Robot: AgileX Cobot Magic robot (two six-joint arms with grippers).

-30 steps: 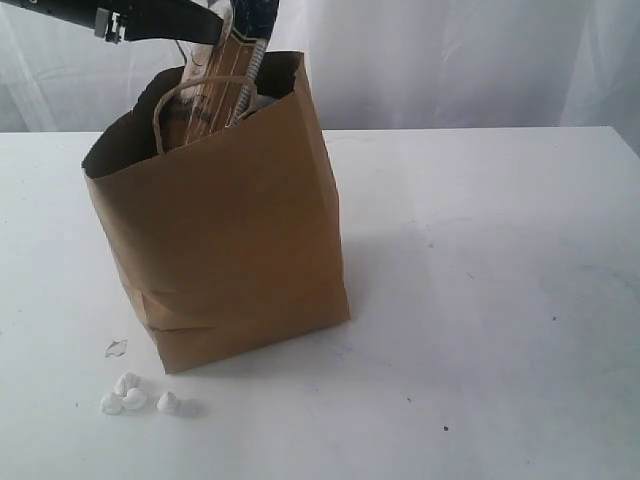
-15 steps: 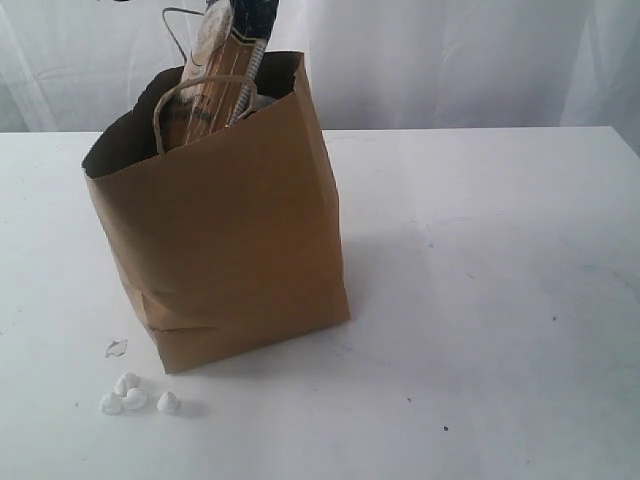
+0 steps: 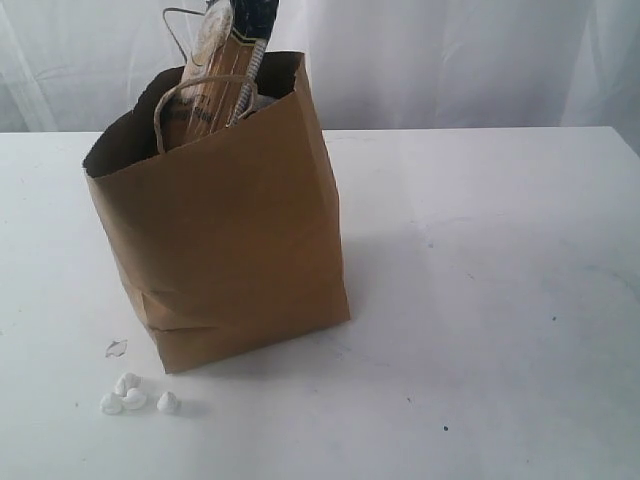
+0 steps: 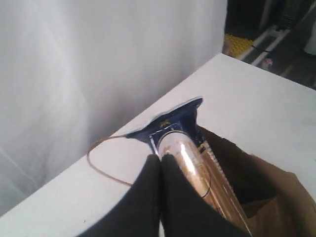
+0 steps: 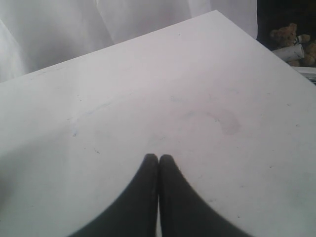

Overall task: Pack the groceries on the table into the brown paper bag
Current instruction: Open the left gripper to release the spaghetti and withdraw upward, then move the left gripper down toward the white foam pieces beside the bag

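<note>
1. Most groceries appeared packed: the long spaghetti packet (image 3: 225, 75) stood upper left in the exterior view, jutting from the brown paper bag (image 3: 240, 230).
2. 4 small white lumps (image 3: 135, 398) lay lower left on the surface (image 3: 480, 300), near the bag's base.
3. The left hand (image 4: 160, 159) was pinched closed and empty beside the packet's blue end; the right hand (image 5: 158, 158) was likewise closed, over bare surface.
4. Judged next: spread the left hand first, descend clear of the bag wall, pinch 1 lump gently, and drop it beside the packet, avoiding the loop handle (image 3: 185, 95).
</note>
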